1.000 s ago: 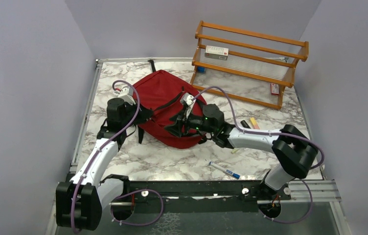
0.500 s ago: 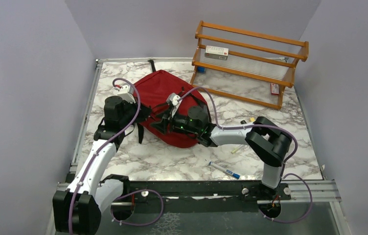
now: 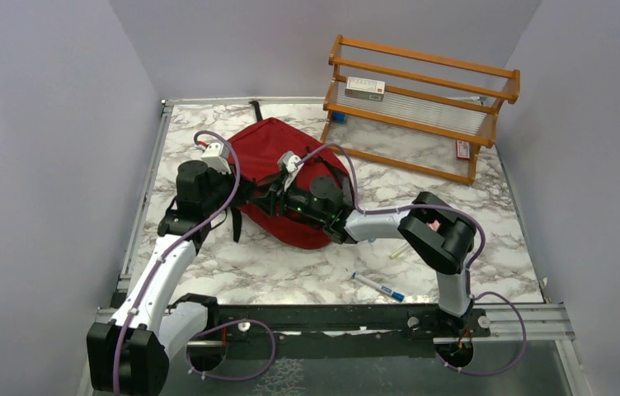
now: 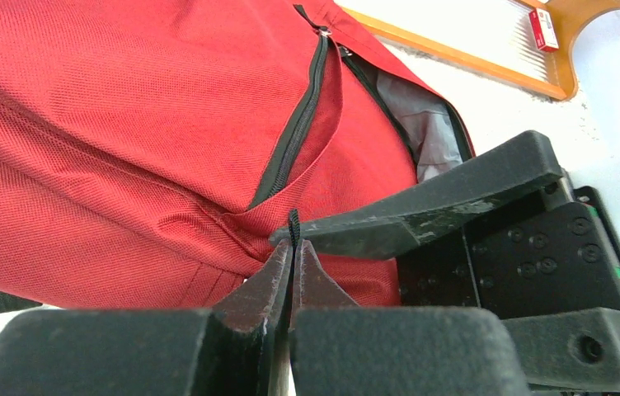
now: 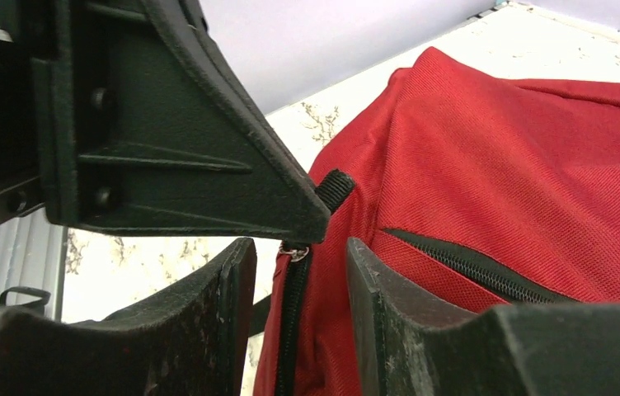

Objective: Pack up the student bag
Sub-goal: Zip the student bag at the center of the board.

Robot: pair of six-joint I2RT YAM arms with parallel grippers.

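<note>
Top external view: the student bag lies on the table, toward 11 o'clock from its centre, with both arms meeting at the bag's 9 o'clock edge. The left gripper is pinched fully closed on a thin black pull tab. The right gripper stands about half open, holding nothing, its fingers straddling the zipper slider. Likely risks: the closing fingers catch red fabric or strike the left fingertips, or the tab slips under tension.

The student bag overruns both wrist views' edges; its grey lining is mostly hidden.
</note>
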